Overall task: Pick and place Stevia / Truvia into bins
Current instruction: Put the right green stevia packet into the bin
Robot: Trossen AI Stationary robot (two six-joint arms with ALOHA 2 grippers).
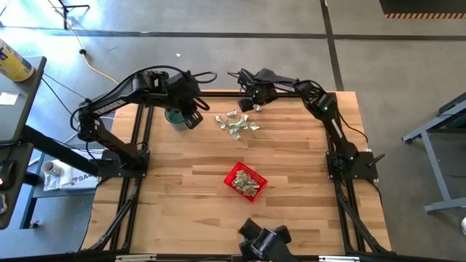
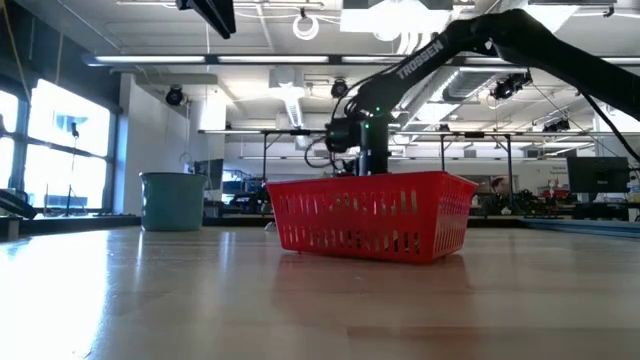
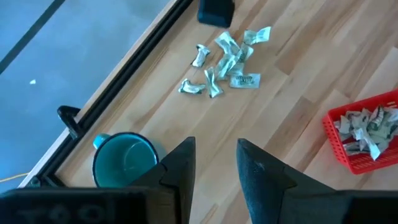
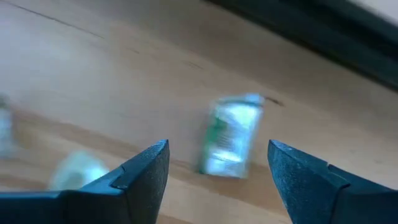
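A loose pile of pale green and white sachets (image 1: 237, 124) lies flat on the table near its far edge, also seen in the left wrist view as sachets (image 3: 225, 59). The red basket (image 1: 245, 180) stands nearer the table's middle and holds several sachets (image 3: 365, 124). My right gripper (image 1: 246, 105) is open just beyond the pile's far side. In its wrist view one sachet (image 4: 233, 140) lies on the wood ahead of the gap between the fingers, untouched. My left gripper (image 3: 214, 163) is open high above the table near the teal cup (image 1: 175, 116), holding nothing.
The teal cup (image 3: 123, 160) stands upright near the far-left part of the table, close to my left gripper. The black frame rail (image 1: 218, 93) runs along the far edge behind the pile. In the low view the basket (image 2: 375, 215) stands in front of the right arm (image 2: 365, 140).
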